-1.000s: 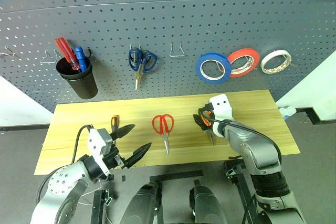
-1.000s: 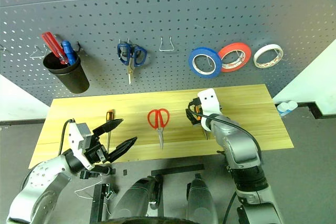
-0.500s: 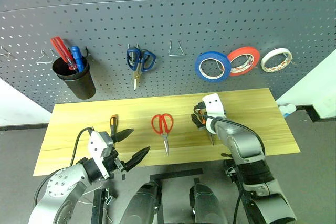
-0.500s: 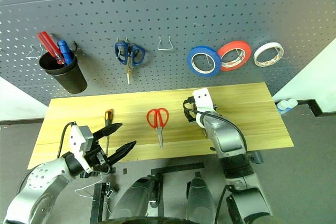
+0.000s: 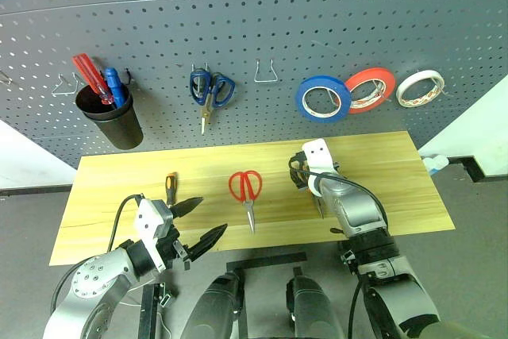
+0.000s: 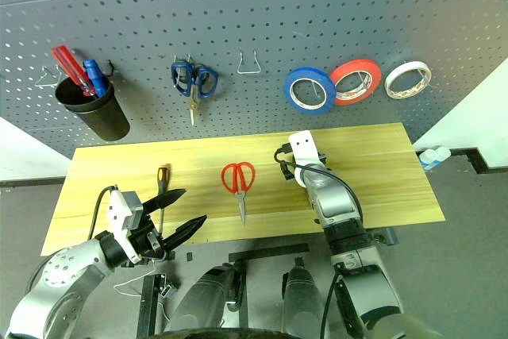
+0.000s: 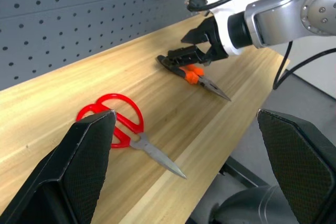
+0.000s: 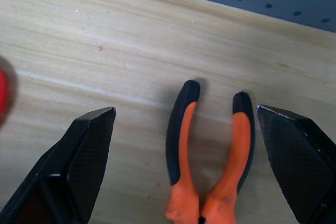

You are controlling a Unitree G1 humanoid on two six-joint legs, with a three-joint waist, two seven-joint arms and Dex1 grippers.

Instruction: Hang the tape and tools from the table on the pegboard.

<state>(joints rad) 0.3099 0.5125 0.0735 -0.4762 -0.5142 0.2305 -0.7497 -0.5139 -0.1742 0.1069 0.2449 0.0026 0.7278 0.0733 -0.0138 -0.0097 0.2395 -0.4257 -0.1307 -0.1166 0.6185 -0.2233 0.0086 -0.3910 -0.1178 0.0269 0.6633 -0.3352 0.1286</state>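
The right gripper has its fingers spread wide on either side of the pliers, whose orange-and-black handles lie flat on the table, not gripped. The left gripper is also spread, empty, near the orange-handled screwdriver. Red scissors lie between. Blue tape already hangs on the pegboard beside a red roll.

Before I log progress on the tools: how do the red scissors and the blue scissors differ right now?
The red scissors lie flat on the table, blades pointing toward the robot; the blue scissors hang on the pegboard, blades pointing down. The red ones have steel-coloured blades; the blue ones' blades look brassy. Both are shut, and no gripper touches either.
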